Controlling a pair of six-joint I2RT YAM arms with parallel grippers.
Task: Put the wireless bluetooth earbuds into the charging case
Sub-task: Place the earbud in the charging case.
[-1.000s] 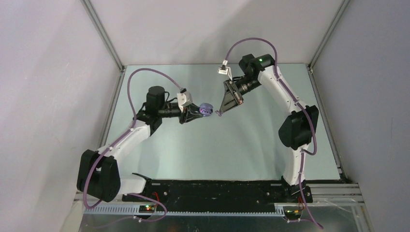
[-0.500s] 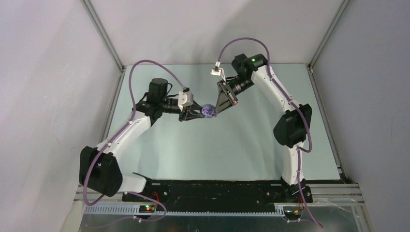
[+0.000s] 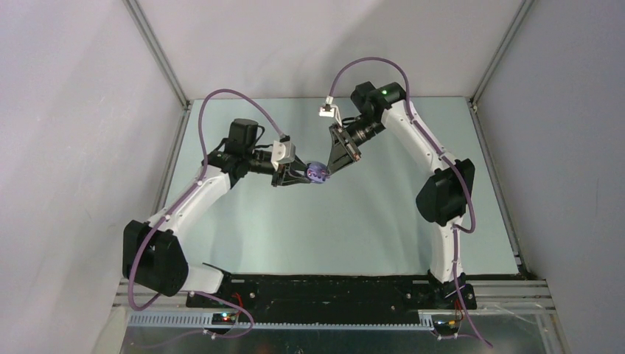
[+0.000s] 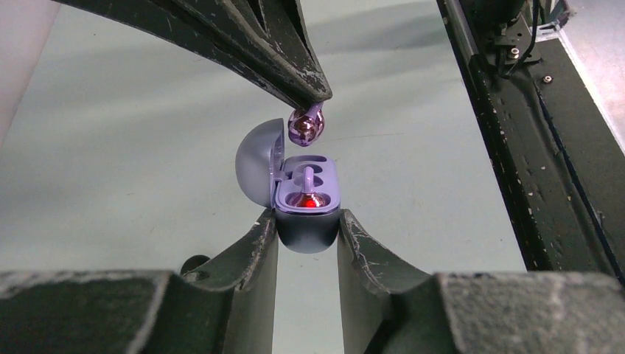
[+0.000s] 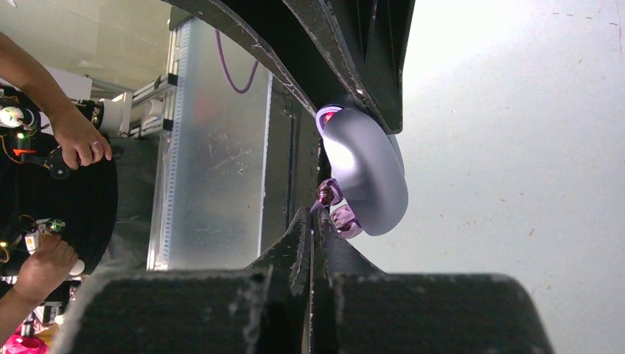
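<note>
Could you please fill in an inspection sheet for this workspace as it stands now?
Surface: pale green table, with faint specks.
Job's things: lavender charging case with its lid open and one seated earbud inside; second earbud poised just above the vacant slot.
Clutter: nothing seen.
End effectors: left end effector shut on the charging case; right end effector shut on the second earbud.
Cables: a purple cable loops over each arm, away from the case.
Surroundings: plain walls; a person's hands beyond the metal rail.
</note>
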